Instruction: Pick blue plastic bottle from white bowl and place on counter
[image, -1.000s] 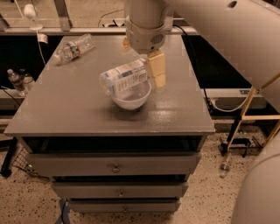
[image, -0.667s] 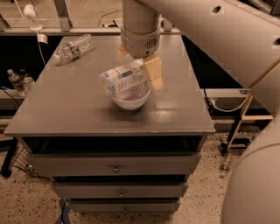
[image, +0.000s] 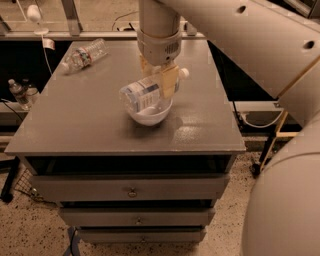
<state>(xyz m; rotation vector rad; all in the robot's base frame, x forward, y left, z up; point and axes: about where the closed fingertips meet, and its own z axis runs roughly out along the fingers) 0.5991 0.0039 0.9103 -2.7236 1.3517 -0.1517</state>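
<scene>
The blue plastic bottle (image: 137, 95) lies on its side across the rim of the white bowl (image: 150, 116), its white cap pointing right and away. The bowl stands near the middle of the grey counter (image: 85, 125). My gripper (image: 157, 75) comes down from above and straddles the bottle's cap-side half, open. One beige finger (image: 169, 82) is in front of the bottle and the other is behind it. The bottle still rests on the bowl.
A slimmer clear bottle (image: 82, 54) with a small red-blue label lies at the counter's far left corner. Drawers with round knobs (image: 132, 192) are below. More bottles (image: 19, 93) stand on a low shelf to the left. My large arm fills the right side.
My gripper has moved left from beside the bottle's cap end and now sits over the bottle, with a finger on each side. The bottle has shifted slightly right; the bowl has not moved.
</scene>
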